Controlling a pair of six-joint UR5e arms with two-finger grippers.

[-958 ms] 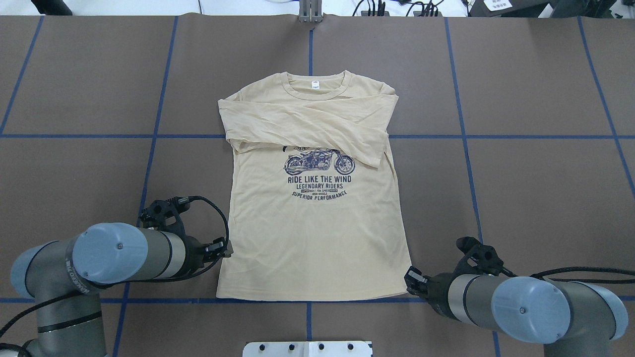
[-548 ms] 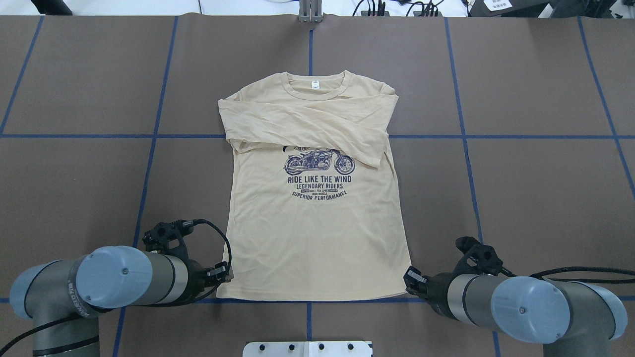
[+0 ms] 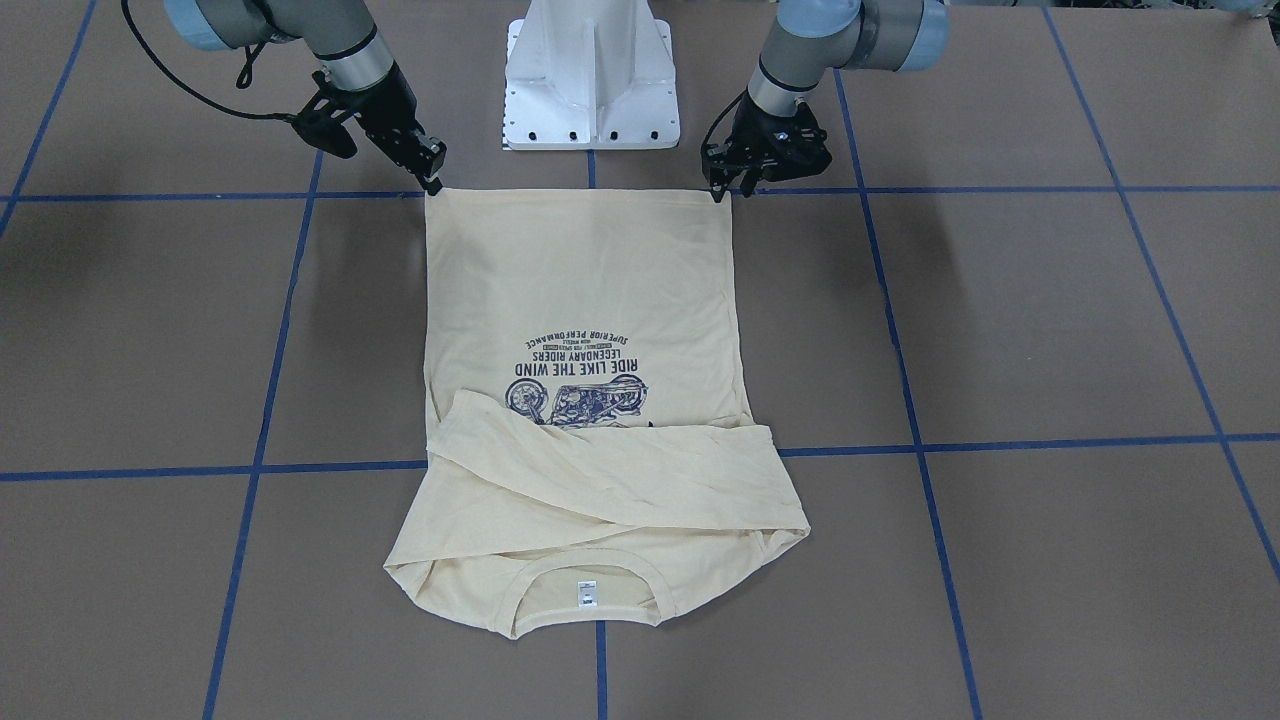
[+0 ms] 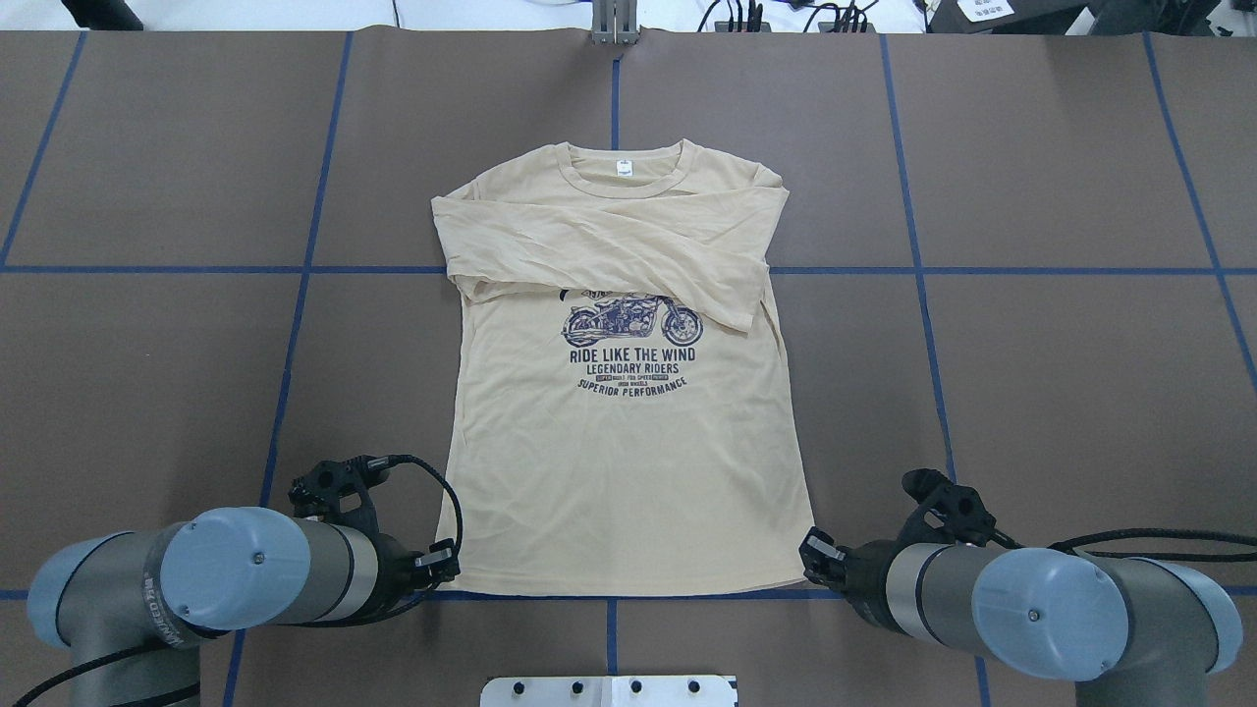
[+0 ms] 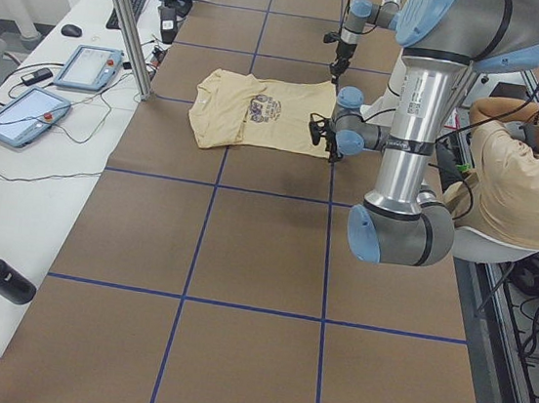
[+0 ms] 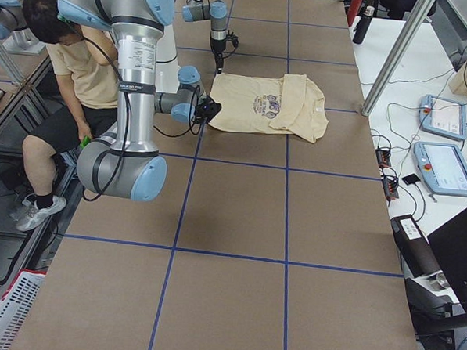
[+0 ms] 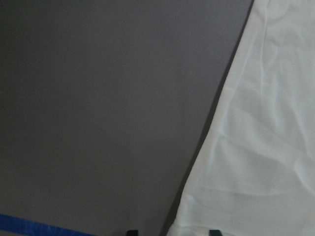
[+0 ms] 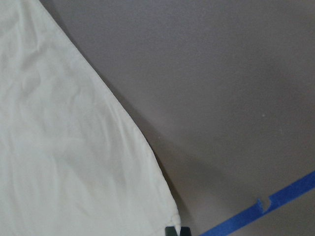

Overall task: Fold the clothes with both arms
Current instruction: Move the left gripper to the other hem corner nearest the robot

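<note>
The shirt [image 4: 628, 471] lies flat on the bench [image 4: 1080, 344], its long axis running away from us and its hem nearest. On our left arm [image 4: 295, 579] the jaws stand apart, straddling the hem's left corner. On our right arm [image 4: 943, 589] they look together at the right corner.

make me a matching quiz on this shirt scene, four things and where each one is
Things:
1 left gripper
2 right gripper
3 sleeves
4 neck label

Places:
a crossed over the chest
b at the hem corner on the overhead view's right
c inside the collar, far from the robot
d at the hem corner on the overhead view's left

Pairs: 1-d, 2-b, 3-a, 4-c
</note>
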